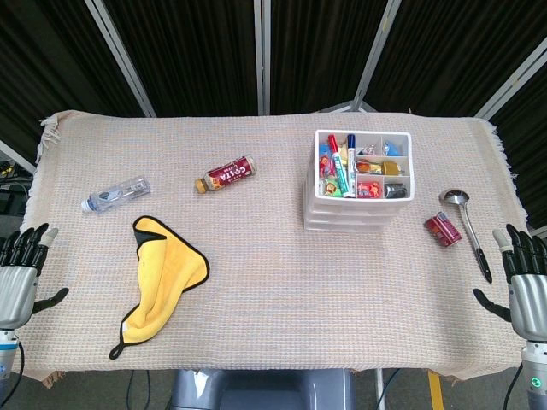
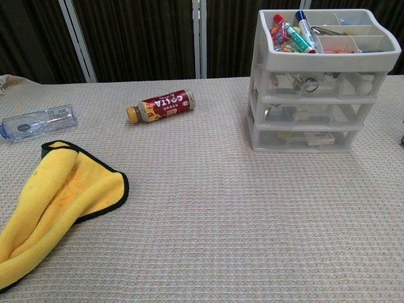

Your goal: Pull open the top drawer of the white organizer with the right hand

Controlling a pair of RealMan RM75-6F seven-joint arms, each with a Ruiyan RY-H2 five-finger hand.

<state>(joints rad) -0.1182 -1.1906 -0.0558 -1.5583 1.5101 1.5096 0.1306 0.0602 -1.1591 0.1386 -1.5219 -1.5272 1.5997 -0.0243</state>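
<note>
Head view: one white plastic three-drawer organizer (image 1: 357,190) at 1 o'clock, drawers closed; two bottles, one yellow cloth (image 1: 162,275). Left hand (image 1: 20,275), right hand (image 1: 523,284): both spread, empty.

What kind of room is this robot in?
Probably a robot test lab: a cloth-covered table in front of dark curtains, with practice things laid out, like a white organizer and a yellow cloth.

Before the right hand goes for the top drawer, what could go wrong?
1. The organizer looks light and stands loose on the cloth; pulling may drag the whole unit rather than open the drawer.
2. The markers stand loose in the open top tray and could tip if it jerks.
3. The right hand starts beside the can and ladle; a low reach could knock them.
</note>
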